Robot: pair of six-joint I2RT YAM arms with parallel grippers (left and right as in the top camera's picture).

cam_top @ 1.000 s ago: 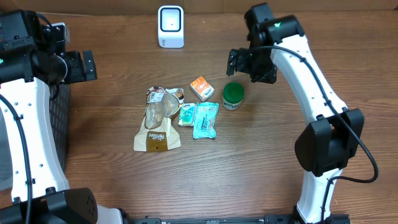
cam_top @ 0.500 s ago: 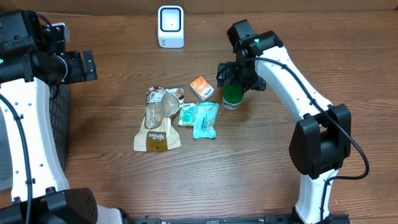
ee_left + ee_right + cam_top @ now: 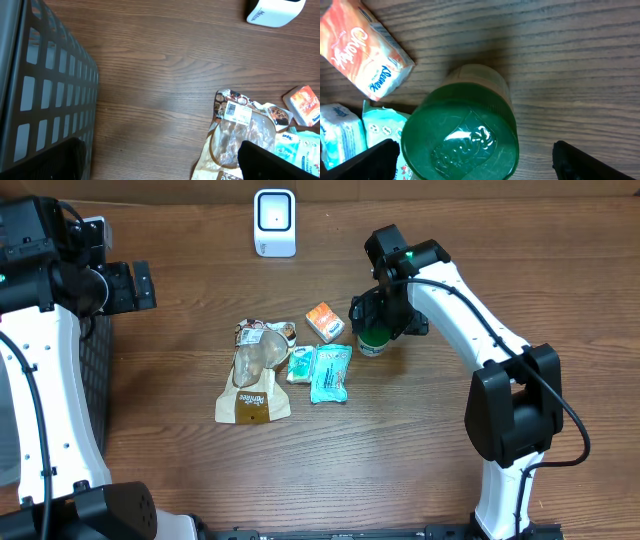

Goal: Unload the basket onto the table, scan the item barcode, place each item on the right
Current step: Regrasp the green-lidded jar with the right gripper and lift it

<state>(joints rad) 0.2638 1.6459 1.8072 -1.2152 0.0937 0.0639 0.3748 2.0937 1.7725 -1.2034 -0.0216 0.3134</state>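
Right tool (image 3: 386, 322), jaws spread wide above the green-lidded round plastic jar (image 3: 462, 132), should be centred, lowered astride it, then closed evenly.

The left arm (image 3: 40, 370) rises along the left edge of the overhead frame and bends at the upper left corner. From there the left end effector (image 3: 143, 285) points toward the centre of the frame with its jaws spread wide. Its dark fingers (image 3: 55, 162) show only at the lower corners of the left wrist view. The right arm (image 3: 470, 310) reaches from the lower right up and across to the upper middle, with the wrist bent downward. The right end effector (image 3: 385, 320) points straight down, jaws wide apart, and its fingers (image 3: 375, 160) sit at the lower corners of the right wrist view.
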